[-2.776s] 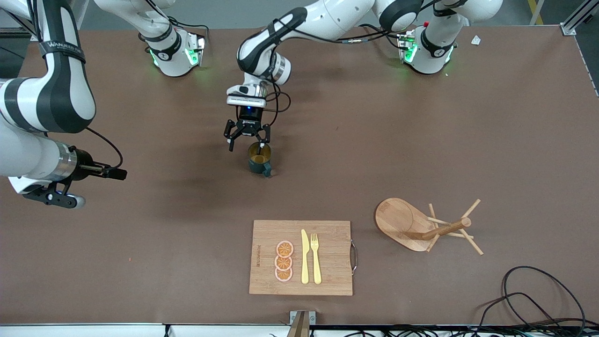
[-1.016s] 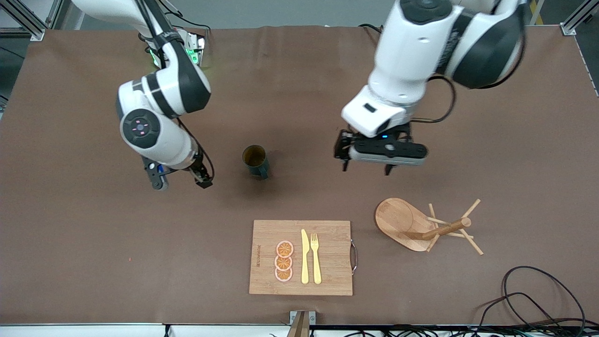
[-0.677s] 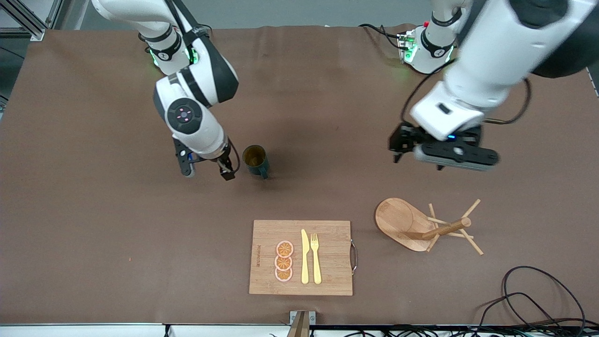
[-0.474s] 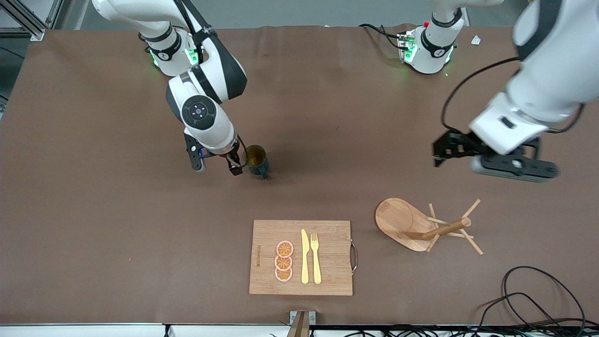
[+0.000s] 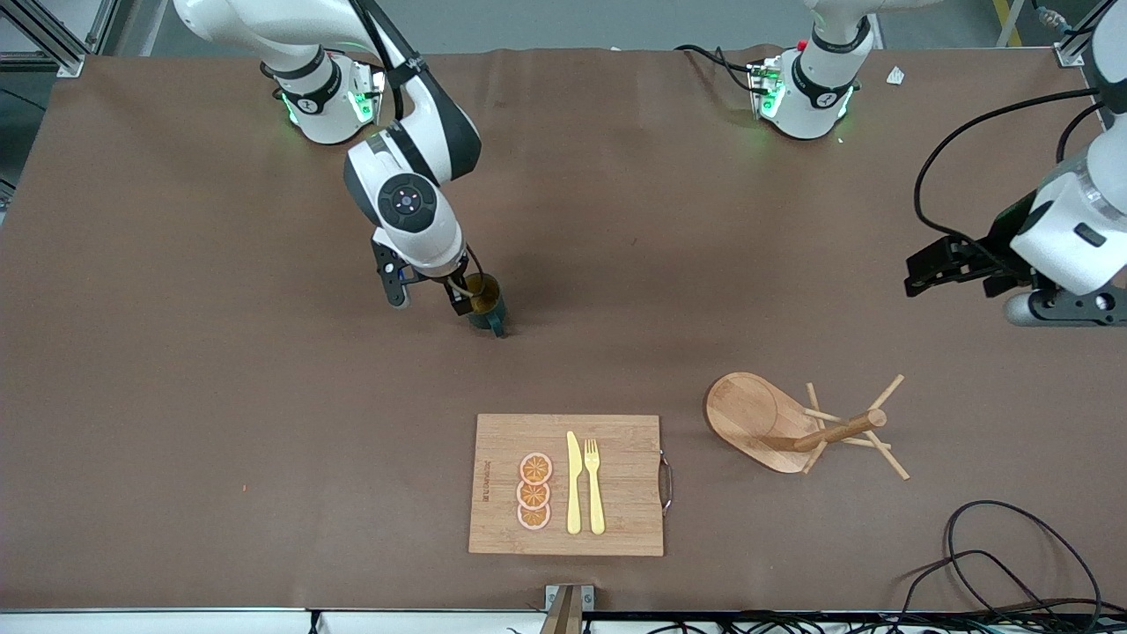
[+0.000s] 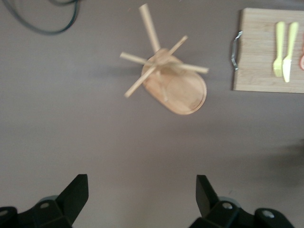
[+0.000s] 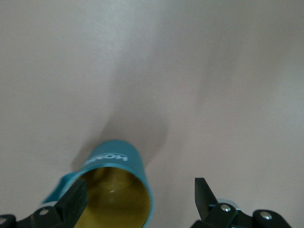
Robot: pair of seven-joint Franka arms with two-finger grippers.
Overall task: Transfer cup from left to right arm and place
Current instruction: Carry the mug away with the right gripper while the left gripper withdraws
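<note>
Front view, right pincer spread beside cup; open table around

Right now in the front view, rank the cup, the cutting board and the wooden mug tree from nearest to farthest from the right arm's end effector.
1. The cup: right at the right end effector, one finger at its rim.
2. The cutting board: nearer the front camera than the cup.
3. The wooden mug tree: standing upright, toward the left arm's end of the table.
</note>
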